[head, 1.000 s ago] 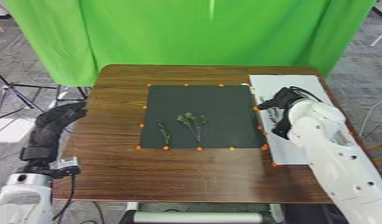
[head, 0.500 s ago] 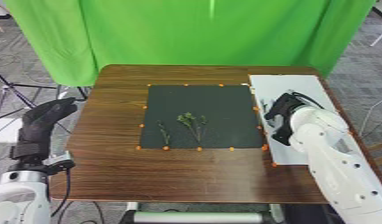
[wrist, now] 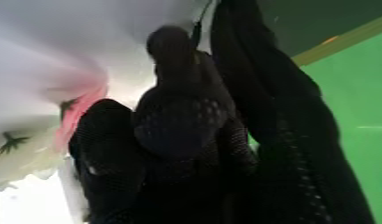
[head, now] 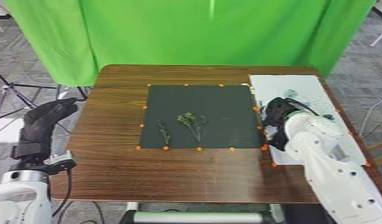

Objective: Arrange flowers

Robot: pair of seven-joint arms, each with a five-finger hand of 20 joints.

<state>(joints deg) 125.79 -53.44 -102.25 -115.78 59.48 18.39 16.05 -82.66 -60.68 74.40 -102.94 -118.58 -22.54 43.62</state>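
In the head view my right hand (head: 278,111) is over the left part of the white board (head: 298,82). A pale greenish piece (head: 290,93) shows just beyond it. The right wrist view has my right hand (wrist: 183,125) with a thin dark stem (wrist: 204,17) pinched at its fingertips; the stem's other end is hidden. A blurred pink flower (wrist: 81,112) and a green leaf (wrist: 11,143) are near the glove. Leafy sprigs (head: 187,119) and a thin sprig (head: 164,133) lie on the dark mat (head: 174,100). My left hand (head: 47,113) is open beside the table's left edge.
The brown table (head: 116,160) surrounds the mat and carries the white board along its right side. Orange markers (head: 200,148) line the mat's edges. A green curtain (head: 214,35) hangs behind the table's far edge.
My right hand has shifted slightly back toward the robot and changed its pose over the board. The pale greenish piece has come into sight. My left hand moved a little outward, then stayed still.
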